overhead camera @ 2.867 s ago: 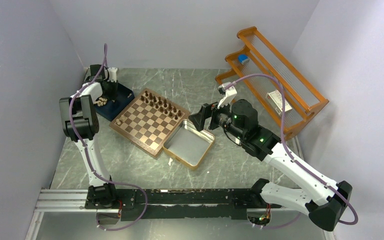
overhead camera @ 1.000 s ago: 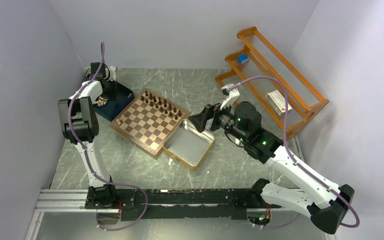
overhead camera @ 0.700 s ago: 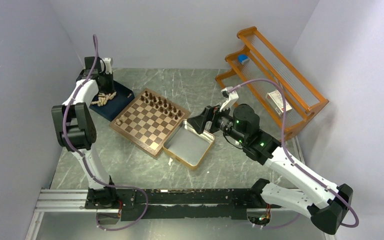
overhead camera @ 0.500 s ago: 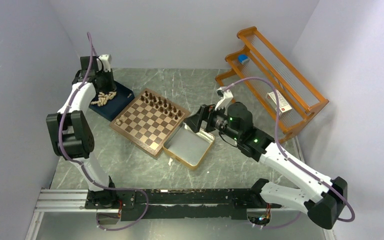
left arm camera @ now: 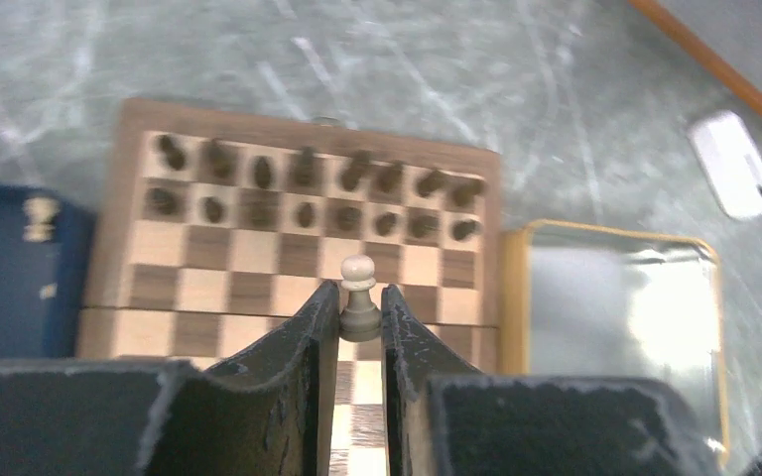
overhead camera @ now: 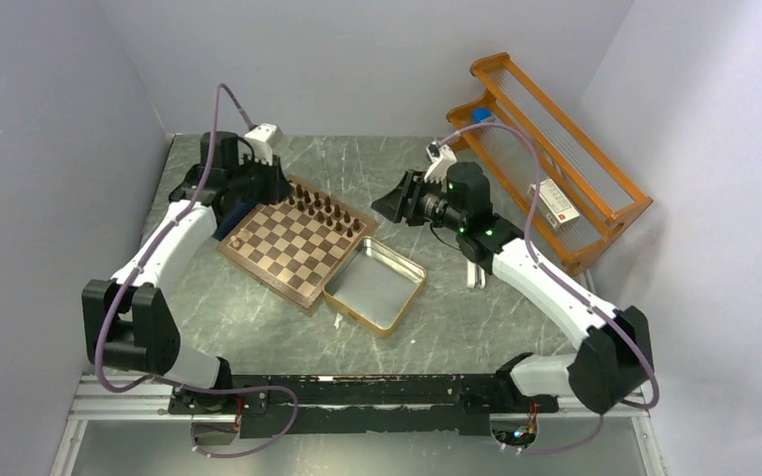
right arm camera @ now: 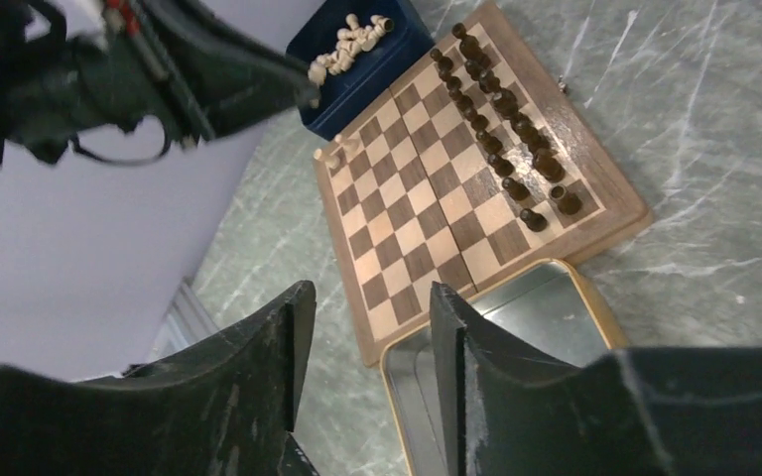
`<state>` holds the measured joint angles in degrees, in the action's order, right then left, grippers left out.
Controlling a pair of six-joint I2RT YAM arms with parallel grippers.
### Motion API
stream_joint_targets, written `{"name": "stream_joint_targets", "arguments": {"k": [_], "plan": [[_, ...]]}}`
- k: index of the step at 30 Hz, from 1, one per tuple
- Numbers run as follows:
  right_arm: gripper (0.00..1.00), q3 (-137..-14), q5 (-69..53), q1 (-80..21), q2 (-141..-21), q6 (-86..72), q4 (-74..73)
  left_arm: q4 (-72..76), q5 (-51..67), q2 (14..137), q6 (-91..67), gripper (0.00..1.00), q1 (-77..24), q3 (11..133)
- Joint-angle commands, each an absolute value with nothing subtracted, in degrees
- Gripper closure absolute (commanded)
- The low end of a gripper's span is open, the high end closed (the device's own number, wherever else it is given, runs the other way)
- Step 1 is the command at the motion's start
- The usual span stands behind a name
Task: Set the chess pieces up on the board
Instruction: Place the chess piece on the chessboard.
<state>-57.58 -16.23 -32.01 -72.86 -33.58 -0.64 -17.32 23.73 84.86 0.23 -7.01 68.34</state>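
Observation:
The board (overhead camera: 288, 254) lies at the middle of the table. Dark chess pieces (overhead camera: 319, 206) fill two rows along its far edge (left arm camera: 308, 188). My left gripper (left arm camera: 361, 309) is shut on a pale pawn (left arm camera: 358, 290), held upright above the board. In the top view the left gripper (overhead camera: 270, 184) hangs over the board's far left corner. Two pale pieces (right arm camera: 333, 152) stand at one corner of the board. More pale pieces (right arm camera: 355, 38) lie in the navy tray (right arm camera: 357, 87). My right gripper (right arm camera: 371, 299) is open and holds nothing; it hovers right of the board (overhead camera: 393, 204).
A silver gold-rimmed tin (overhead camera: 397, 297) lies open against the board's near right side. An orange wooden rack (overhead camera: 546, 149) stands at the back right. A small white object (left arm camera: 734, 164) lies on the marble table beyond the tin.
My left arm swung from the navy tray to above the board, carrying the pale pawn. My right arm pulled back toward the far side, and its jaws narrowed.

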Motion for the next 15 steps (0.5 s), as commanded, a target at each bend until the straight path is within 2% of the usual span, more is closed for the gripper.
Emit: {"name": "stream_joint_targets", "arguments": {"k": [1, 7, 15], "plan": [[0.52, -61.67, -26.74, -29.77, -78.78, -37.5, 2.05, -13.81, 31.58, 80.21, 1.41, 0.82, -11.43, 64.16], [0.6, -66.24, -33.98, -29.82, -87.27, -40.69, 0.81, -10.47, 33.81, 73.72, 7.28, 0.81, -16.77, 58.35], [0.57, -69.93, -39.7, -31.62, -94.76, -46.7, 2.1, -11.11, 31.27, 71.22, 14.66, 0.8, -24.31, 54.66]]}}
